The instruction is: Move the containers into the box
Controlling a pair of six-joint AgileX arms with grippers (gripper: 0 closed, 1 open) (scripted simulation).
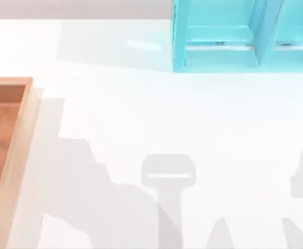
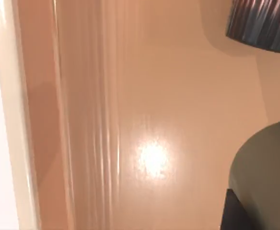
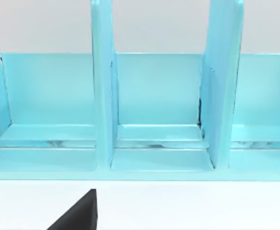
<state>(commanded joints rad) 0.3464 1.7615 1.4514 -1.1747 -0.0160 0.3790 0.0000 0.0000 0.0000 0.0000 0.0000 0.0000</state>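
The box (image 1: 17, 150), a shallow orange-brown wooden tray with a pale rim, lies at the table's left edge in the top view. The left wrist view looks down onto the box's floor (image 2: 169, 96), with its pale rim (image 2: 8, 120) along one side. Two containers are in view: a dark olive-green cup (image 2: 267, 167) held in my left gripper close to the camera and a ribbed coppery-brown cup (image 2: 262, 24) standing on that floor farther off. A dark part of my left gripper (image 2: 233, 213) shows against the olive cup. A black part of my right gripper (image 3: 77, 215) hangs over the white table, facing the shelf.
A cyan shelf unit (image 1: 234, 36) with upright dividers (image 3: 101, 86) stands at the back right of the table. Grey arm shadows fall across the white tabletop (image 1: 167, 176) near its front edge.
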